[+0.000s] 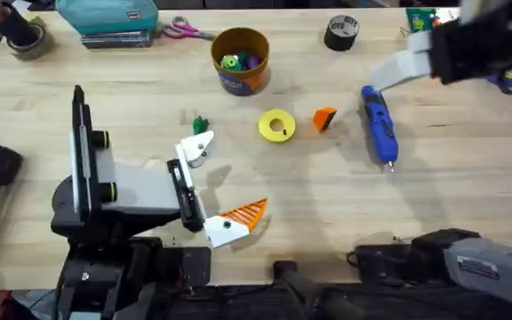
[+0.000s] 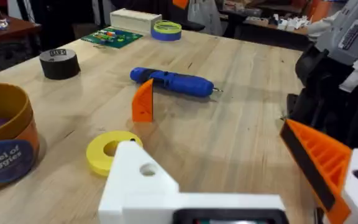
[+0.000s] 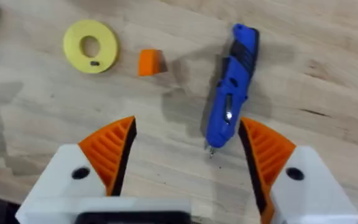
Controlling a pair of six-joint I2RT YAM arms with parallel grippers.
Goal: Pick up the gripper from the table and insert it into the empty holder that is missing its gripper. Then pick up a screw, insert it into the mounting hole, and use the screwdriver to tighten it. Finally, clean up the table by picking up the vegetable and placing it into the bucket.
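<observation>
The orange ribbed gripper (image 1: 324, 118) (image 2: 143, 101) (image 3: 149, 62) lies on the table between a yellow disc (image 1: 276, 125) and the blue screwdriver (image 1: 380, 127) (image 3: 232, 93). My left gripper (image 1: 216, 185) (image 2: 229, 168) is open; one jaw is the bare white holder (image 1: 194, 149) (image 2: 138, 180), and the other carries an orange pad. The right gripper (image 3: 188, 155) is open and hovers above the screwdriver, empty. The green vegetable (image 1: 200, 124) lies just beyond the holder. The bucket (image 1: 240, 60) (image 2: 5, 143) stands behind it. A small dark screw sits on the yellow disc.
A black tape roll (image 1: 341, 33) sits at the back right, with scissors (image 1: 185, 30) and a teal box (image 1: 109, 18) at the back left. The raised right arm (image 1: 478, 44) hangs over the table's right side. Bare wood lies in front of the screwdriver.
</observation>
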